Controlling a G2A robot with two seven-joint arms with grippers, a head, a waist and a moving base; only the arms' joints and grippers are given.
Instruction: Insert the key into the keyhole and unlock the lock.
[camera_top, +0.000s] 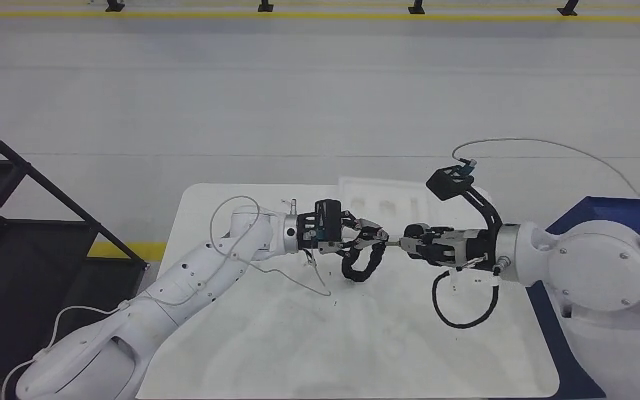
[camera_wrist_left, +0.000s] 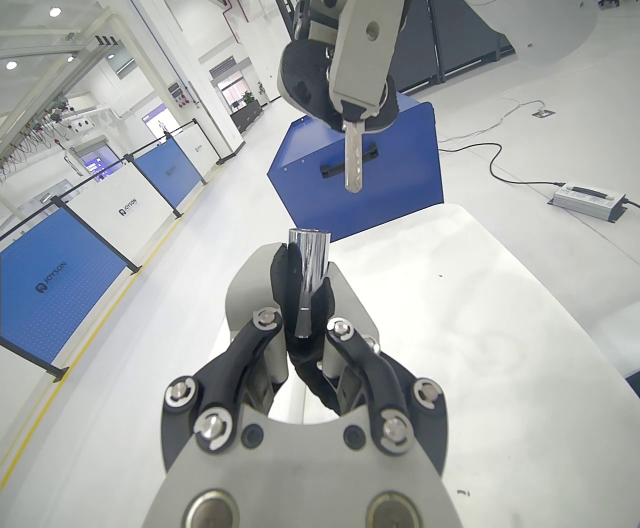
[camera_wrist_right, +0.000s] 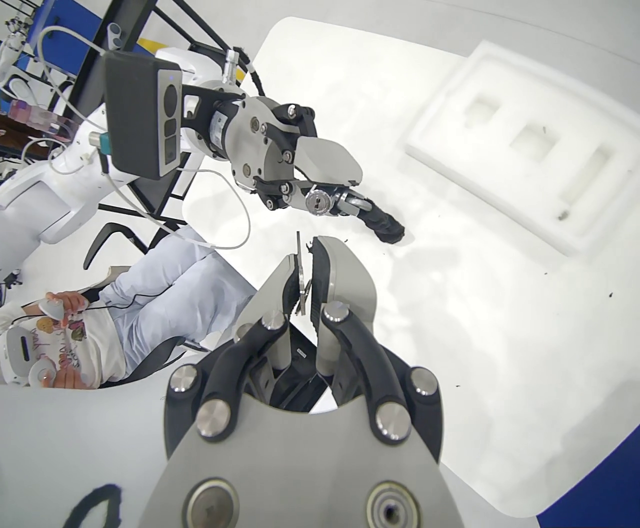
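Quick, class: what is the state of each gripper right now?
Left gripper: shut, holding the lock.
Right gripper: shut, holding the key.

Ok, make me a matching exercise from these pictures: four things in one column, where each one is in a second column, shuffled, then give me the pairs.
Things
1. key
2. lock
3. foam tray
4. blue cabinet

Places
A. lying on the table
B. clamped in the left end effector
C. beside the table, off its surface
D. pinched in the right end effector

Pairs: 1-D, 2-B, 3-A, 4-C
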